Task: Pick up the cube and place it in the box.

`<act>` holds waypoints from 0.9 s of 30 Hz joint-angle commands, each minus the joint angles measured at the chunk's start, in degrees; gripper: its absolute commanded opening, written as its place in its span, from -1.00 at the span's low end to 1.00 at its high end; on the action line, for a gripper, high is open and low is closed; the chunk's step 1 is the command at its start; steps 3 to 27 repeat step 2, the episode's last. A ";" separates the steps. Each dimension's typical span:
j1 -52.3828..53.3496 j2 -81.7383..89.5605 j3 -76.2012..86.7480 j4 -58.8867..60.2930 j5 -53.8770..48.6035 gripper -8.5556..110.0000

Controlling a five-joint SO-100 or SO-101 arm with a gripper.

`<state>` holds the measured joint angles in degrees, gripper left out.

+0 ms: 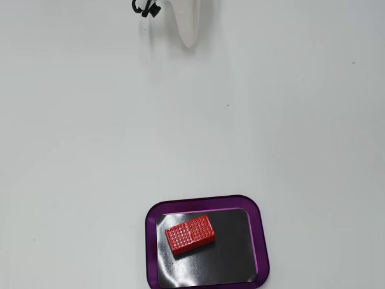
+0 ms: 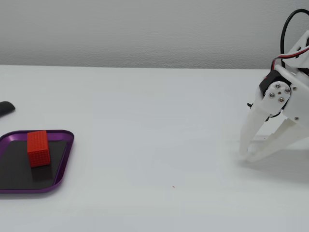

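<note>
In a fixed view from above, only the white tip of the gripper (image 1: 189, 36) reaches in at the top edge, with a loop of black cable (image 1: 144, 8) just to its left. From here the fingers read as one pale wedge, so this view does not show whether they are apart. Well below the tip, near the bottom edge and a little to its right, lies the box (image 1: 261, 232), its purple rim around a glossy black floor. The cube (image 1: 190, 234) rests on that floor in the left half, tilted, with its long side running up to the right; it touches no wall. Between the tip and the box stretches the bare white table (image 1: 90, 150), with a few small dark specks and nothing in the way.

In a fixed view from the side, the gripper (image 2: 245, 157) stands at the right, fingers pointing down and closed, their tips at the table (image 2: 154, 121) surface and holding nothing. Red and black wires (image 2: 285, 34) arch over the arm behind it. Far to the left of the gripper, across open table, sits the box (image 2: 67, 152) at the picture's edge, and the cube (image 2: 38, 148) stands inside it toward its back, well apart from the fingers. A small dark object (image 2: 6, 108), cut by the left edge, lies just beyond the box; what it is cannot be told. A grey wall (image 2: 145, 29) closes the background.
</note>
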<state>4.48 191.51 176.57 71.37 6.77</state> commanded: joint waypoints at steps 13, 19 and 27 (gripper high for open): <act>0.26 5.45 0.18 0.35 0.26 -0.86; 0.26 5.45 0.18 0.35 0.26 -0.86; 0.26 5.45 0.18 0.35 0.26 -0.86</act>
